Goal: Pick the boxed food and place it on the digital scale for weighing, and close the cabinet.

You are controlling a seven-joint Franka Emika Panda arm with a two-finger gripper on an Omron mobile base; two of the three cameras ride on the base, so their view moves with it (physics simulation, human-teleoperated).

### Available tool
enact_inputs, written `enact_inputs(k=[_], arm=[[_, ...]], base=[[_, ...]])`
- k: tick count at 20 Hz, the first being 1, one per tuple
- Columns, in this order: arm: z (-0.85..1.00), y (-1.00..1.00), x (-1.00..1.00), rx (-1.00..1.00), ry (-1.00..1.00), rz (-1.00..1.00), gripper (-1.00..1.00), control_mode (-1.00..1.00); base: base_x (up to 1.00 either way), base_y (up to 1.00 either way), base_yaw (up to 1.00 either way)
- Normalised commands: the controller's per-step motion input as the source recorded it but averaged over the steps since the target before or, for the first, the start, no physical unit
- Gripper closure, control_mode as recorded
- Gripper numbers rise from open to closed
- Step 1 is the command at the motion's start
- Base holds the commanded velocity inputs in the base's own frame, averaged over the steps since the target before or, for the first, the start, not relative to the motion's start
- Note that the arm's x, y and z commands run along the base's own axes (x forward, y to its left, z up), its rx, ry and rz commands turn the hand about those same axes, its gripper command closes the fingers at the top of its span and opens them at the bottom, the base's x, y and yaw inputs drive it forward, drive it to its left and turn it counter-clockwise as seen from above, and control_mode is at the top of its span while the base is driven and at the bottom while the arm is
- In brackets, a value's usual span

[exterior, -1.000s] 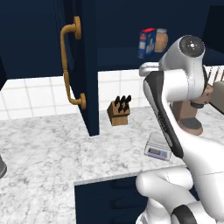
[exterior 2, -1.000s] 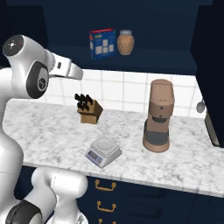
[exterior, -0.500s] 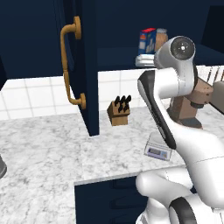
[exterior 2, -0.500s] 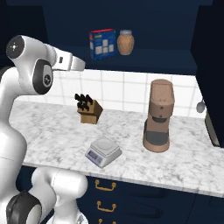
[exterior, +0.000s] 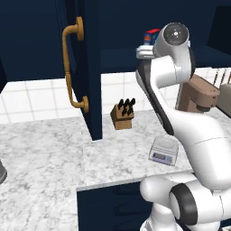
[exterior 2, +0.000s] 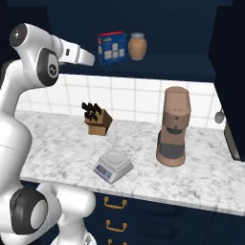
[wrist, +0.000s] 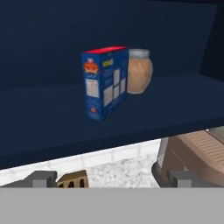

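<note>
The small upright cardboard box of food (wrist: 105, 82), blue-sided with a red top, stands on the open navy wall cabinet's (exterior: 88, 67) lower shelf, just beside a tan round jar (wrist: 139, 71). Over the last second the white arm has edged closer to the shelf, so its two-finger gripper (wrist: 111, 178) now faces the box, well apart from it, jaws spread wide and empty. The grasp looks like the next step. The flat silver-grey digital scale (exterior 2: 112, 165) waits bare on the marble counter (exterior 2: 201, 184) below.
</note>
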Motion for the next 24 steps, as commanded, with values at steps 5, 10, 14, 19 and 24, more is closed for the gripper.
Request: enact_inputs(k=[5, 10, 14, 19, 24], arm=[[0.11, 0.01, 0.25, -0.05, 0.00, -0.06, -1.00, -1.00], [0.03, 0.00, 0.38, -0.02, -0.02, -0.02, -1.00, -1.00], [0.00, -0.05, 0.32, 0.00, -0.06, 0.00, -1.00, -1.00], [0.00, -0.04, 0.29, 0.00, 0.00, 0.00, -1.00, -1.00], [0.00, -0.09, 0.24, 0.00, 0.00, 0.00, -1.00, -1.00]], base=[[0.00, 0.00, 0.00], [0.00, 0.00, 0.00], [0.00, 0.00, 0.00], [0.00, 0.00, 0.00], [0.00, 0.00, 0.00]])
